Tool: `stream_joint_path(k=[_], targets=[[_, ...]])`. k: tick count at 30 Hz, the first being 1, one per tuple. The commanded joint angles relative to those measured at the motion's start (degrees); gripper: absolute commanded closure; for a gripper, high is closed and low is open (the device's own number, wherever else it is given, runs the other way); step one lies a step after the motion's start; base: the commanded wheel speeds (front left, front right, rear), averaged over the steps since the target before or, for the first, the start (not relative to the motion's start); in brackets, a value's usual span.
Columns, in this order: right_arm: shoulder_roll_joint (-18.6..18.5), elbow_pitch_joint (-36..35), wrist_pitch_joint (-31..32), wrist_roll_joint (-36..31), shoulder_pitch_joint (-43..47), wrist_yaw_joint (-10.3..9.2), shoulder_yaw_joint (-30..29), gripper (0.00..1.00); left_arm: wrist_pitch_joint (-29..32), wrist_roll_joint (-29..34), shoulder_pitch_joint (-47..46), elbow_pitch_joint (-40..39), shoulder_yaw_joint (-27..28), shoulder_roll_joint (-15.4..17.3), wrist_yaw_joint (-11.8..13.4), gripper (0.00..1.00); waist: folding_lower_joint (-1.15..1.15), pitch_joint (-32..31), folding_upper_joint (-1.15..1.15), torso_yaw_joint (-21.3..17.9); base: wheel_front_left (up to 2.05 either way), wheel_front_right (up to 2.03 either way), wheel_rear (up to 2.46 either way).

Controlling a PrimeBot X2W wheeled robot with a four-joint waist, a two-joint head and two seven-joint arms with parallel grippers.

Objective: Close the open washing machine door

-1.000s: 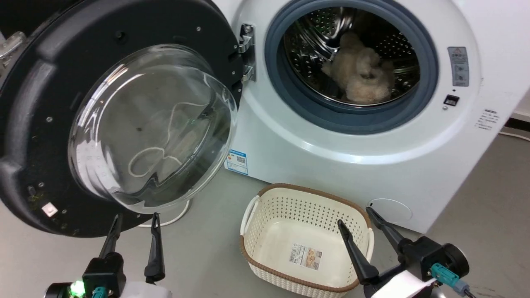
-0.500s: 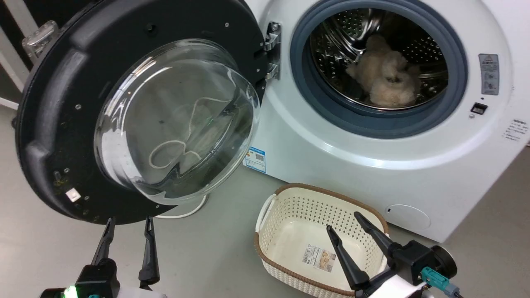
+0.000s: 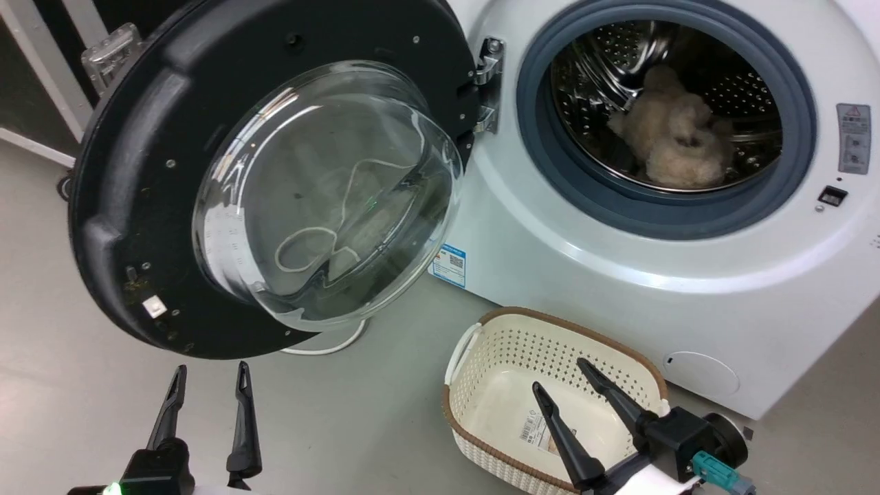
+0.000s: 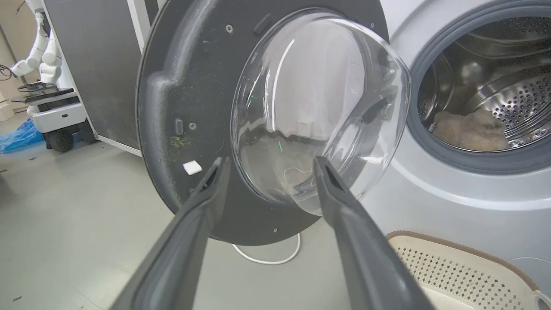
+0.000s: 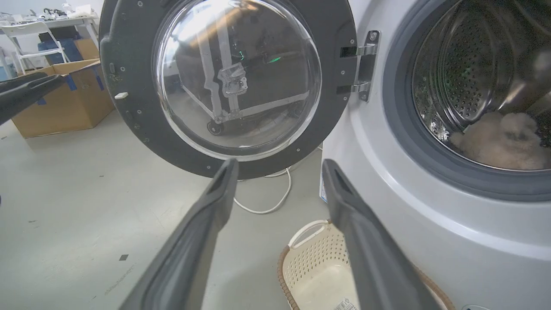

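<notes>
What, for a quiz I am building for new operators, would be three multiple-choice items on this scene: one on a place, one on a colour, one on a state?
1. Where does the cream basket stand?
A. On a shelf.
B. On the floor in front of the washing machine.
C. Inside the drum.

2. What colour is the frame of the washing machine door?
A. Black.
B. White.
C. Red.

3. What state is the left gripper in?
A. Shut on the door.
B. Shut on the basket.
C. Open, holding nothing.

Answers:
1 B: the basket sits on the floor just below the machine's white front.
2 A: glossy black surrounds the clear glass bowl.
3 C: its jaws stand apart, short of the door, with nothing between them.
</notes>
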Motion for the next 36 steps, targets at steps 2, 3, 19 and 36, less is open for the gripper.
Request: stream_joint_path(k=[2, 3, 19, 36], targets=[[-0.3, 0.4, -0.7, 0.5, -0.6, 0.04, 0.7, 0.0, -0.7, -0.1, 0.7, 0.0, 0.1, -0.1, -0.3, 0.0, 0.0, 0.0, 0.0, 0.6, 0.0, 0.0, 0.0], [-0.3, 0.5, -0.8, 0.6, -0.6, 0.04, 0.9, 0.0, -0.8, -0.1, 0.8, 0.1, 0.1, -0.1, -0.4, 0.3, 0.0, -0.1, 0.0, 0.8, 0.0, 0.0, 0.0], [-0.8, -0.1, -2.7, 0.2, 1.3, 0.05, 0.7, 0.0, -2.8, -8.9, -5.8, -6.6, 8.2, 1.0, -5.8, 1.0, 0.0, 1.2, 0.0, 4.2, 0.0, 0.0, 0.0], [-4.1, -2.1, -2.7, -0.4, -3.1, 0.05, 1.3, 0.0, 16.6, -44.9, -30.3, 15.4, 29.8, 16.5, -7.1, 1.0, 0.0, 9.8, 0.0, -4.3, 0.0, 0.0, 0.0]])
